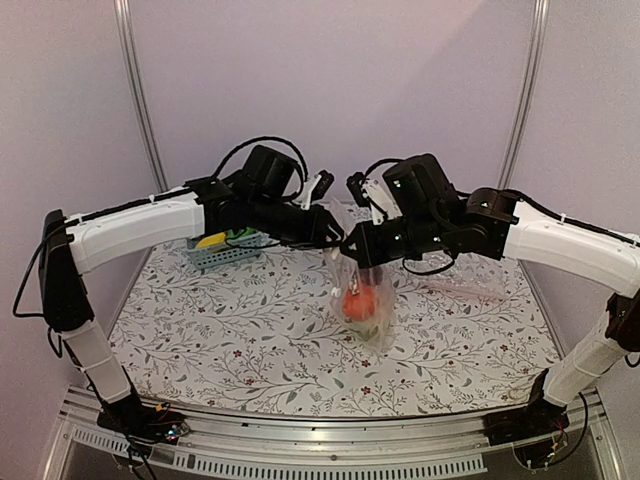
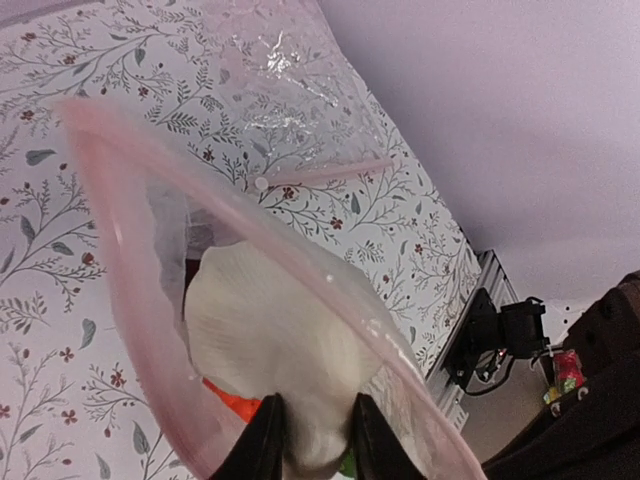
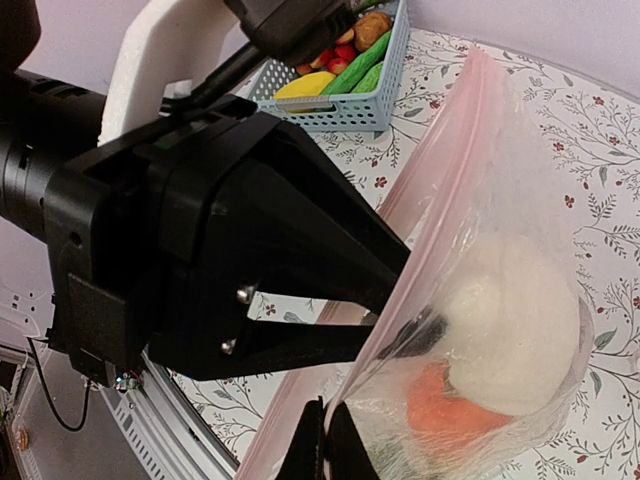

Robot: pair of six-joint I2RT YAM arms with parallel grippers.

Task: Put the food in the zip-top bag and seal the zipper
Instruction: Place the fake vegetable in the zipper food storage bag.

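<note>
- Hanging over the middle of the desk [image 1: 230, 340], well back from its near edge, the zip-top bag [image 1: 368, 285] dangles mouth up with its long axis close to vertical. Whether its bottom touches the desk I cannot tell.
- It looks thin, crinkly and slippery, so I'd expect it to sag wherever nothing holds it. The firmer zipper [image 2: 250, 235] along the rim looks the best place to take hold.
- The right gripper [image 3: 325, 412] has its fingers pinched together on that rim.
- The left gripper [image 2: 315, 408] reaches into the mouth with its fingers apart on either side of the cream-white vegetable [image 2: 270, 330]. Whether they are pressing it or letting go, I cannot tell.
- That vegetable looks light and rigid. It points lengthwise down into the bag, above the orange piece [image 3: 445, 405].
- Farther off, a blue basket [image 1: 228, 258] sits near the far left corner, and a second clear bag [image 1: 465, 285] lies flat towards the right edge.
</note>
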